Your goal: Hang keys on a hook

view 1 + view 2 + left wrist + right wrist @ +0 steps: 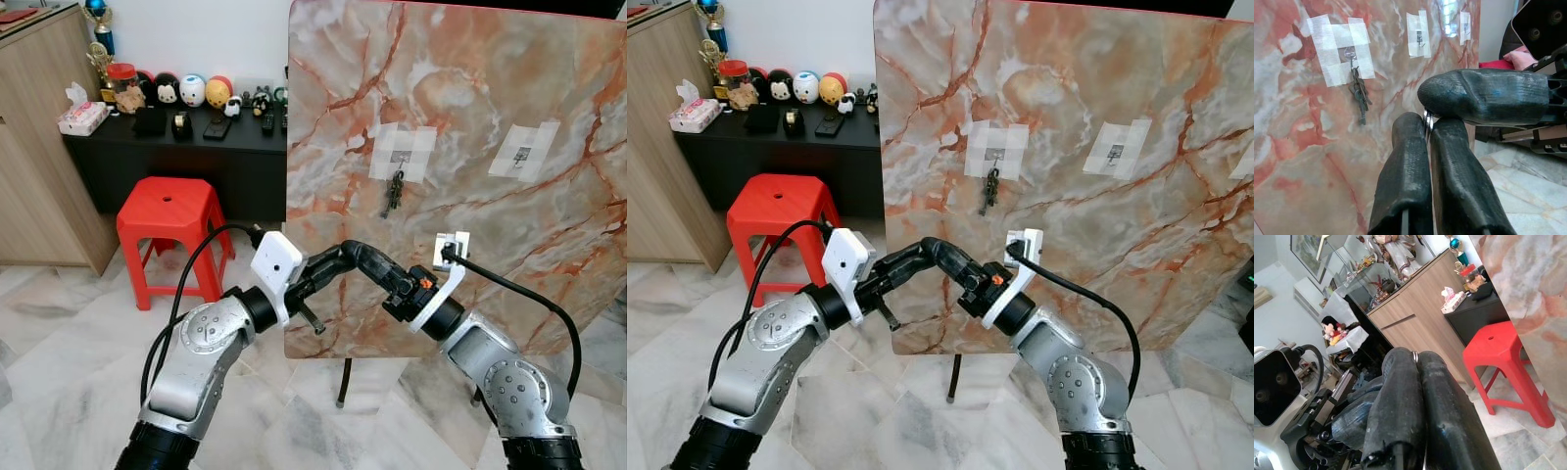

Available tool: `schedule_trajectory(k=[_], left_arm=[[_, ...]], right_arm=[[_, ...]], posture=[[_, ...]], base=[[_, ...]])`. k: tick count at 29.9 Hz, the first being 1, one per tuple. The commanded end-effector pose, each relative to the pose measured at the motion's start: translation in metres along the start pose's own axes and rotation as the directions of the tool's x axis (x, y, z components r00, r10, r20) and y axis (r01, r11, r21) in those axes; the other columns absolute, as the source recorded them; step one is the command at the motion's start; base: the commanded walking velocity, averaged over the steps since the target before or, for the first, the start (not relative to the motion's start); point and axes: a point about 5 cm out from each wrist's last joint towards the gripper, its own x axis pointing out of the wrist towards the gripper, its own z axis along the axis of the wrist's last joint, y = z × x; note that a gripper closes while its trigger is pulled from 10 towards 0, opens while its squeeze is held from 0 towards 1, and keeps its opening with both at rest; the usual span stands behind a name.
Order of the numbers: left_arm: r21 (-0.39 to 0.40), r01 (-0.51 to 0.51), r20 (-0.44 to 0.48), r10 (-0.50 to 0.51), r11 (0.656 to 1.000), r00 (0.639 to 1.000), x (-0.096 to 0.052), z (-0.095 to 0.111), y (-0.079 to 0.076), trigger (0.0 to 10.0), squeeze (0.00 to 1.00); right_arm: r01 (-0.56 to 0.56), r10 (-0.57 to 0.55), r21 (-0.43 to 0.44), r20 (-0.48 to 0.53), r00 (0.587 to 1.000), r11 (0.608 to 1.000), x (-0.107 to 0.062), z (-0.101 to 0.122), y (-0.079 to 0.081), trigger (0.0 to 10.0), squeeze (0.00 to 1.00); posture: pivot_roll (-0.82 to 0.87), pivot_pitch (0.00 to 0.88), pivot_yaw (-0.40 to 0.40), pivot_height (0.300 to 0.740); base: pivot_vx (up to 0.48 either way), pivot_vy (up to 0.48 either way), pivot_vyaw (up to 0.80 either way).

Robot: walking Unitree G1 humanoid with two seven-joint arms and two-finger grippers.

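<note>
An upright marble board (pixel 460 108) carries taped hooks. One bunch of keys (pixel 393 193) hangs on the left hook (pixel 396 157); the hook to its right (pixel 522 153) is bare. In front of the board's lower left part my two grippers meet tip to tip. The left gripper (pixel 343 255) is shut, with a metal key ring (pixel 1425 121) pinched at its fingertips. The right gripper (pixel 357 253) is shut as well, and the same ring (pixel 1414 354) shows at its tips. A bar sticks out below the left gripper.
A red plastic stool (pixel 167 211) stands left of the board, before a black sideboard (pixel 176 147) with figurines and a tissue box (pixel 82 116). A wooden cabinet (pixel 39 147) is at far left. The board's thin stand leg (pixel 343 382) rests on marble floor.
</note>
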Motion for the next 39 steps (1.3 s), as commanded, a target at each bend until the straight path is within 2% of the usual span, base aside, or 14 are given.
schedule_trajectory(k=[1,7,8,13,14,15,23,28,32,33,34,36,37,39], left_arm=[[0.002,0.006,0.034,-0.006,1.0,0.999,0.0,0.007,-0.001,0.0,0.0],[-0.004,0.01,0.027,-0.01,1.0,1.0,-0.001,0.006,-0.002,0.0,0.0],[-0.004,0.01,0.026,-0.01,1.0,1.0,-0.001,0.006,-0.002,0.0,0.0],[-0.006,0.013,0.024,-0.013,1.0,1.0,-0.001,0.005,-0.002,0.0,0.0],[-0.006,0.014,0.022,-0.014,1.0,1.0,-0.001,0.005,-0.002,0.0,0.0],[-0.007,0.015,0.021,-0.015,1.0,1.0,-0.001,0.004,-0.002,0.0,0.0],[-0.005,0.02,0.008,-0.02,1.0,1.0,-0.002,0.002,-0.003,0.0,0.0],[-0.004,0.018,-0.001,-0.018,1.0,1.0,-0.003,0.0,-0.002,0.0,0.0],[0.008,-0.035,-0.059,0.035,0.999,0.998,-0.008,-0.012,0.006,0.0,0.0],[0.012,-0.059,-0.094,0.06,0.998,0.994,-0.011,-0.02,0.009,0.5,0.0],[0.027,-0.094,-0.152,0.097,0.995,0.984,-0.018,-0.032,0.015,4.0,0.0],[0.036,-0.106,-0.174,0.111,0.994,0.978,-0.021,-0.037,0.017,4.0,0.0],[0.048,-0.169,-0.274,0.176,0.984,0.946,-0.033,-0.058,0.025,10.0,0.0],[0.038,-0.248,-0.381,0.243,0.968,0.892,-0.051,-0.085,0.031,10.0,0.0]], right_arm=[[0.042,-0.042,-0.012,-0.008,0.999,0.999,-0.002,0.0,-0.006,10.0,0.0],[0.071,-0.071,-0.039,-0.001,0.997,0.997,-0.002,0.0,-0.009,10.0,0.0],[0.074,-0.074,-0.049,0.002,0.997,0.996,-0.002,0.001,-0.009,10.0,1.0],[0.127,-0.124,-0.065,0.046,0.991,0.99,-0.002,0.006,-0.015,10.0,1.0],[0.15,-0.143,-0.071,0.084,0.986,0.986,-0.002,0.012,-0.017,10.0,0.84],[0.158,-0.149,-0.073,0.114,0.982,0.985,-0.002,0.016,-0.018,10.0,0.0],[0.199,-0.189,0.001,0.315,0.93,0.98,-0.006,0.049,-0.025,10.0,0.0],[0.293,-0.276,-0.033,0.252,0.928,0.956,-0.011,0.038,-0.039,10.0,0.0],[0.492,-0.478,-0.095,0.142,0.867,0.865,-0.024,0.013,-0.069,10.0,0.0],[0.55,-0.539,-0.091,0.125,0.833,0.83,-0.031,0.006,-0.078,10.0,0.0],[0.629,-0.622,-0.097,0.094,0.778,0.772,-0.042,-0.004,-0.091,10.0,0.0],[0.655,-0.65,-0.107,0.077,0.756,0.748,-0.046,-0.008,-0.096,10.0,0.0],[0.733,-0.735,-0.127,0.038,0.677,0.668,-0.063,-0.022,-0.11,10.0,0.0],[0.803,-0.815,-0.153,-0.03,0.578,0.575,-0.084,-0.044,-0.122,10.0,0.0]], posture=[[-0.02,0.0,-0.104,0.74],[-0.02,0.0,-0.103,0.74],[-0.02,0.0,-0.103,0.74],[-0.02,0.0,-0.103,0.74],[-0.02,0.0,-0.102,0.74],[-0.02,0.0,-0.102,0.74],[-0.02,0.0,-0.102,0.74],[-0.02,0.0,-0.097,0.74],[-0.01,0.0,-0.095,0.74],[-0.01,0.0,-0.094,0.74],[-0.01,0.0,-0.091,0.74],[-0.02,0.0,-0.09,0.74],[-0.02,0.0,-0.084,0.74],[-0.02,0.0,-0.076,0.74]], base=[[0.0,0.0,0.0],[0.0,0.0,0.0],[0.0,0.0,0.0],[0.0,0.0,0.0],[0.0,0.0,0.0],[0.0,0.0,0.0],[0.0,0.0,0.0],[0.0,0.0,0.0],[0.0,0.0,0.0],[0.0,0.0,0.0],[0.0,0.0,0.0],[0.0,0.0,0.0],[0.0,0.0,0.0],[0.0,0.0,0.0]])
